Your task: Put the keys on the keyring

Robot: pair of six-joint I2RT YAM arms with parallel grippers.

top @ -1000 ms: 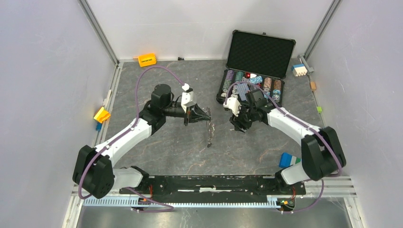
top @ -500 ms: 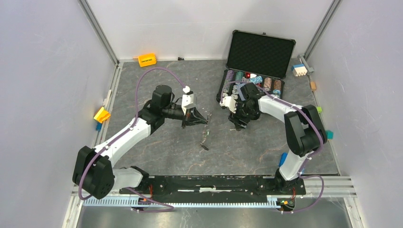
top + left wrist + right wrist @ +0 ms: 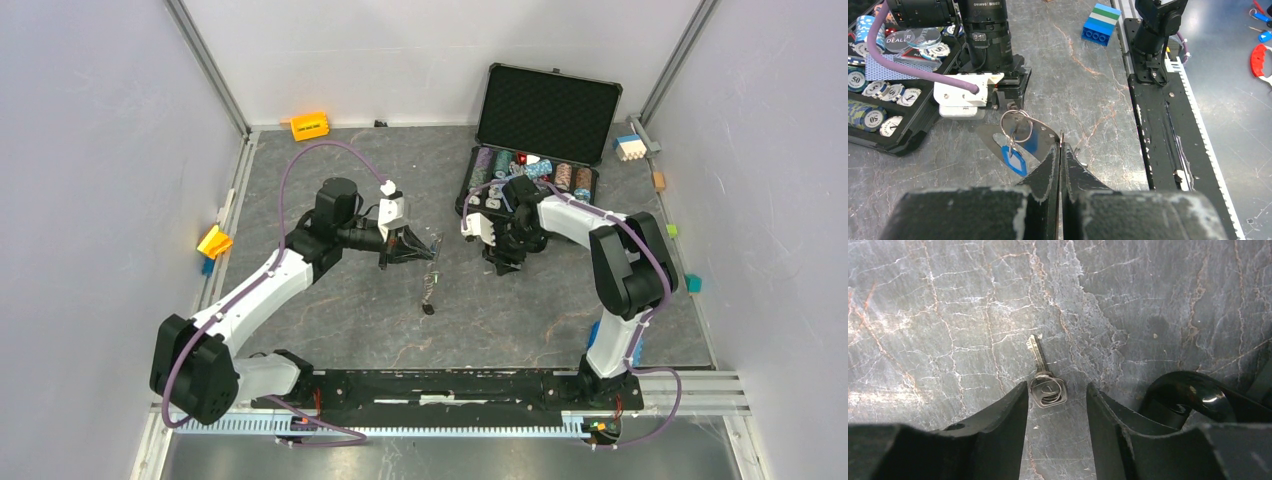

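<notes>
Key position: we found 1 key (image 3: 1041, 369) lying flat on the surface (image 3: 938, 315), directly beneath the right gripper (image 3: 1056, 391).
Key axis: the blade pointed straight away from the right fingers (image 3: 1003, 415); the square bow was the near end and sat in the gap between the tips.
Right fingers: spread, 1 on each side of the bow, not pinching it. The left-hand tip stood just beside the bow; we could not tell whether it touched.
Nearer arm: the right. The left arm was well apart from the key.
Left fingers: the left gripper (image 3: 1060, 150) was pressed together, pinching the edge of the keyring (image 3: 1040, 132), which it held above the surface with a blue tag (image 3: 1014, 161) hanging from it.
Judgement: closing across the bow looked to us the fitting grasp.
Hidden: in the top view the right wrist covered the key. We could not make out the loop's opening, and we saw no 2nd key.
</notes>
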